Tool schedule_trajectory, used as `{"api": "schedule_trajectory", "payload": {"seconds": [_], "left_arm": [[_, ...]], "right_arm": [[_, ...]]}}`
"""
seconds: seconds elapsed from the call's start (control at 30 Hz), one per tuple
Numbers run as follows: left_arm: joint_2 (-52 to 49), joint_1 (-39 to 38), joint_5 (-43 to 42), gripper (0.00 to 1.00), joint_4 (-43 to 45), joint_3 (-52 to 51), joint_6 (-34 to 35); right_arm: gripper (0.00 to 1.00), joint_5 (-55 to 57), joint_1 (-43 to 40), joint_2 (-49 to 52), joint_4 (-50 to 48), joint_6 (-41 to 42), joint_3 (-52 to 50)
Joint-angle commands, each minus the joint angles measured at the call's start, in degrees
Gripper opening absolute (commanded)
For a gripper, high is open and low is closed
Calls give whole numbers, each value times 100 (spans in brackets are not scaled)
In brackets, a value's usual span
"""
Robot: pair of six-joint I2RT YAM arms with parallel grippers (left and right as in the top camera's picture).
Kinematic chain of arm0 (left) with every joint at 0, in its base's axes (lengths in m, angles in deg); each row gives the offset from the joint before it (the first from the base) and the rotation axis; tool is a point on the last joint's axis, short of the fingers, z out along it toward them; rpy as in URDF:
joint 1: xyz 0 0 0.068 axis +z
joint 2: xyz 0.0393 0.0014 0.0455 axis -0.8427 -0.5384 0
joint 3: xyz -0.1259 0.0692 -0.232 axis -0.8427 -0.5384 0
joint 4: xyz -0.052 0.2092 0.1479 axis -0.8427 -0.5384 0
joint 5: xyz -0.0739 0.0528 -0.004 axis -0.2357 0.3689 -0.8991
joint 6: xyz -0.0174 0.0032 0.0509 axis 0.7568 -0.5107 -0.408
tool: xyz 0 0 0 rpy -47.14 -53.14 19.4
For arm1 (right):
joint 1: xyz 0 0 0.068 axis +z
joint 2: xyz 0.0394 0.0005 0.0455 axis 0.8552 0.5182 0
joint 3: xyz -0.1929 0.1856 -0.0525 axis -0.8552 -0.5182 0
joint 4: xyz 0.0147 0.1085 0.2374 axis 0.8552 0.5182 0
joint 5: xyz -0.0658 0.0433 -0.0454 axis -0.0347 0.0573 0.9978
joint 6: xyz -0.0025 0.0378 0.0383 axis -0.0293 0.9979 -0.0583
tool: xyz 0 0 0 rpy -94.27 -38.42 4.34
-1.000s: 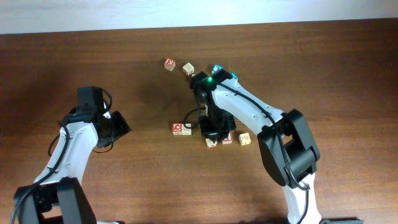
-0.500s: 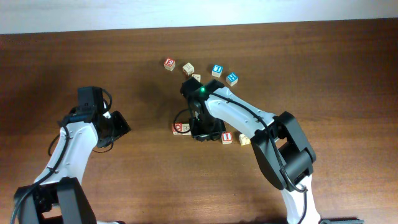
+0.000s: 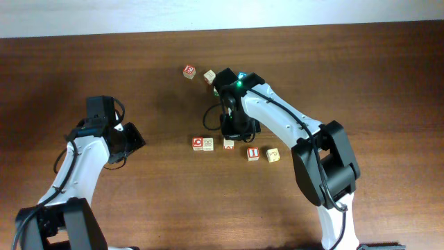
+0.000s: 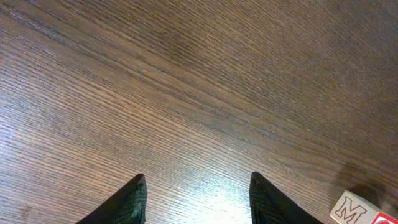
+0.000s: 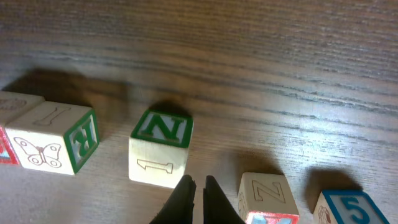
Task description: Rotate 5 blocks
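Note:
A row of several wooden blocks lies mid-table: a red-topped one (image 3: 198,143), a beige one (image 3: 208,144), another beige (image 3: 228,144), a red "I" block (image 3: 252,153) and a beige one (image 3: 273,155). My right gripper (image 3: 234,133) hangs just behind this row. In the right wrist view it (image 5: 199,190) is shut and empty, its tips between the "1"/green N block (image 5: 160,149) and the Z block (image 5: 267,196). The butterfly block (image 5: 53,140) and blue "5" block (image 5: 345,208) flank them. My left gripper (image 3: 133,140) (image 4: 198,193) stands open over bare wood.
More blocks sit at the far side: a red one (image 3: 189,71), a beige one (image 3: 209,76) and a blue one (image 3: 241,75) partly under the right arm. An M block (image 4: 351,211) shows at the left wrist view's bottom right corner. The table's far edge (image 3: 222,29) runs behind them.
My right arm swung left over the row, then drew back toward the far side. A beige block that lay just in front of the row now sits in line with it. The left arm stayed still.

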Motion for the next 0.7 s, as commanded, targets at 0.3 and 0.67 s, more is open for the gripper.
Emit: {"api": "schedule_trajectory", "payload": {"seconds": [0.3,0.67], "left_arm": [[-33,15,20,51,13,-37,-94],[-33,15,20,51,13,-37,-94]], "right_arm": [[8,-348,37,188,-490,457,-444],[8,-417,284,188,-756,457,-446]]}}
